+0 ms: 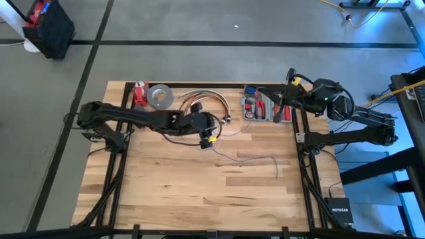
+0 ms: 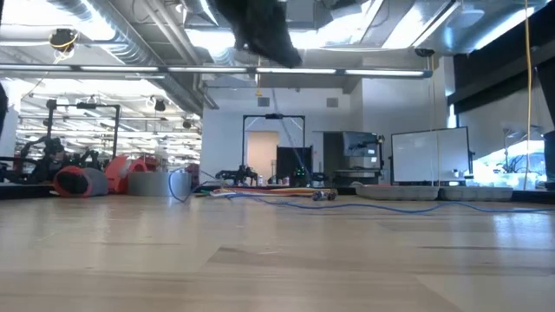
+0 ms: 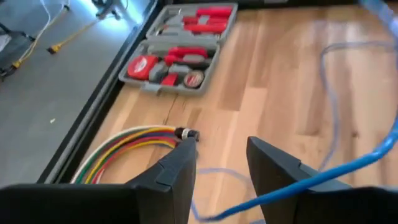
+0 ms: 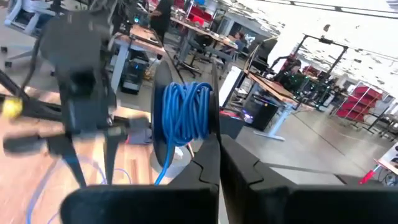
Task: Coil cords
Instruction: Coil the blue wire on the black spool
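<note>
the loose end of the cord (image 1: 255,159) trails over the middle of the wooden table (image 1: 186,199), thin and bluish. just beyond it the left gripper (image 3: 221,165) hangs with its fingers parted, the cord passing across one finger, not pinched. next to it, nearer the far edge, lies an arched bundle of coloured cables (image 1: 207,99). by the far edge the right gripper (image 4: 217,155) is clenched on a wound blue coil of cord (image 4: 186,115), raised over the open tool case (image 1: 267,106). a roll of grey tape (image 1: 160,96) sits toward the far left corner.
</note>
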